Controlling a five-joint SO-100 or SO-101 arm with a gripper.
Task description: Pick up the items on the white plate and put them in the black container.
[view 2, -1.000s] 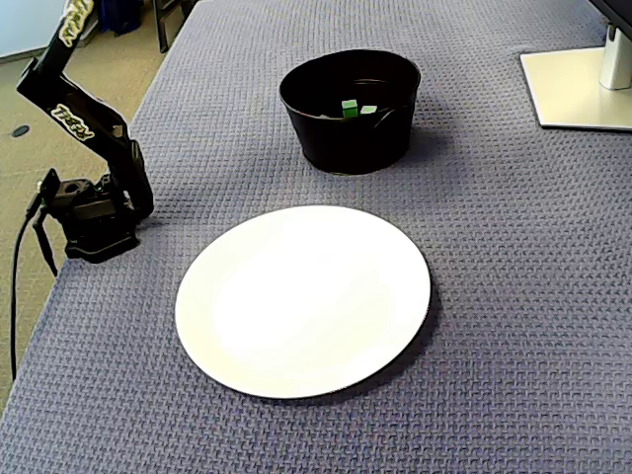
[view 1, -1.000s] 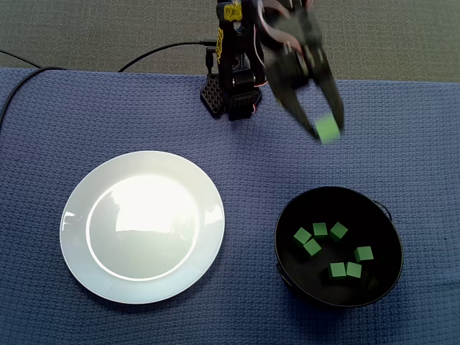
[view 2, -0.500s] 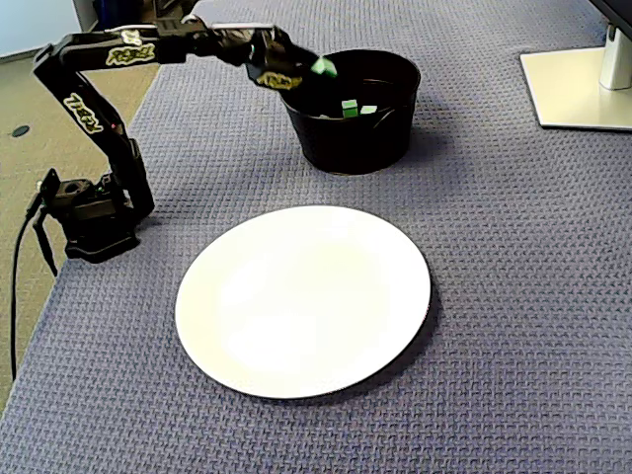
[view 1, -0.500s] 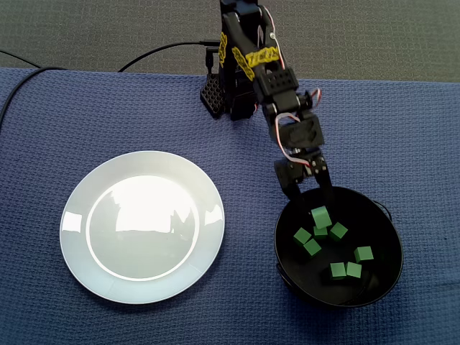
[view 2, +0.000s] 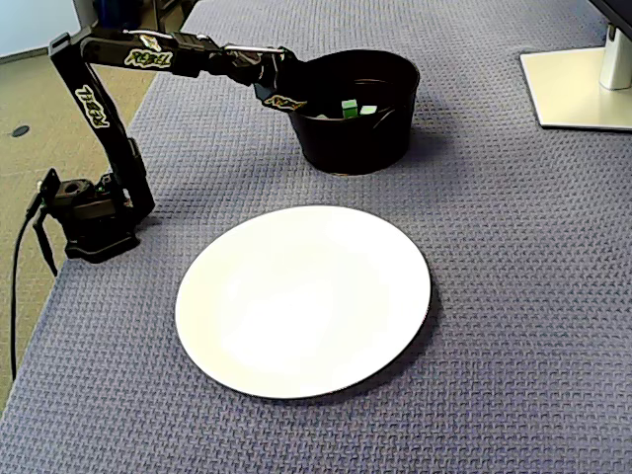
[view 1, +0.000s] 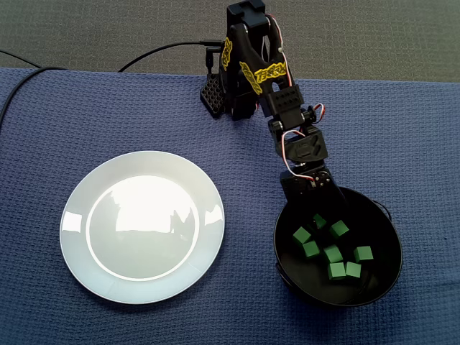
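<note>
The white plate lies bare on the left of the blue cloth; it is also bare in the other fixed view. The black container stands at the right and holds several green cubes. My gripper reaches over the container's far-left rim and dips inside it. Its dark fingers stand apart with no cube between them, and one cube lies just below the tips. From the side, the gripper is at the container's left rim, and two cubes show inside.
The arm's base sits at the cloth's far edge with a cable running left. A monitor foot stands at the right behind the container. The cloth's edge runs beside the base.
The gripper carried a green cube from above the cloth down into the container and let it go. One more cube now lies among the others.
</note>
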